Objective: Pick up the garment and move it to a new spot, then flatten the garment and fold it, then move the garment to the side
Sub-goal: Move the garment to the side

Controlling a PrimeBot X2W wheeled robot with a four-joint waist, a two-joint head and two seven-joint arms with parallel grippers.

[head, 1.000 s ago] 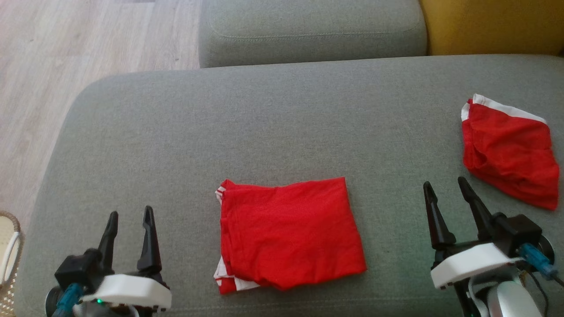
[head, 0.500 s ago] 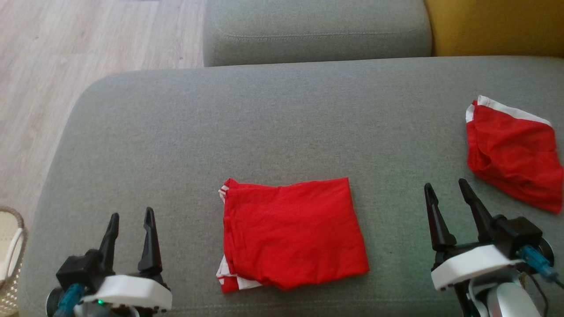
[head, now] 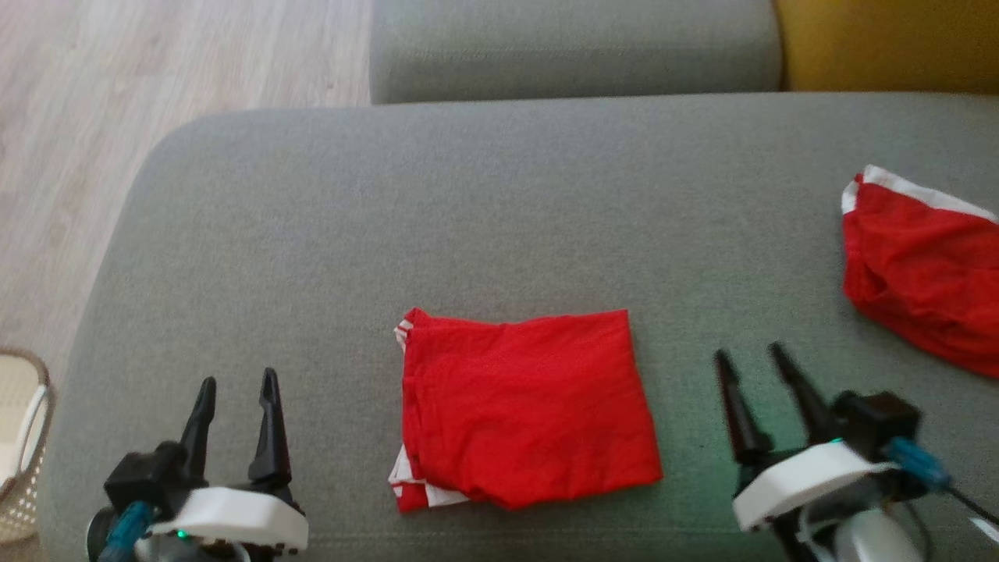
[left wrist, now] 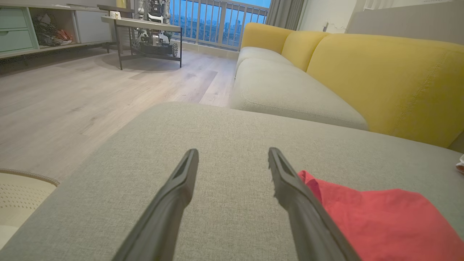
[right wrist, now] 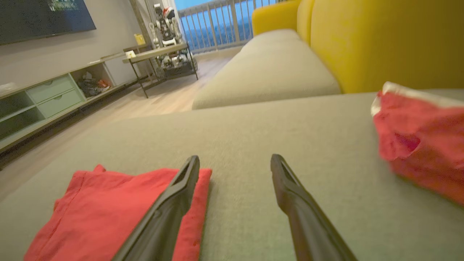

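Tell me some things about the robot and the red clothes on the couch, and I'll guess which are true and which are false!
1. The folded red garment lies between the left gripper and the right gripper. True.
2. The left gripper is holding the folded red garment. False: it is open and empty, off to the garment's side.
3. A second red garment with a white band lies far to the right on the grey cushion. True.
4. The right gripper is pinched shut. False: its fingers stand apart with nothing between them.
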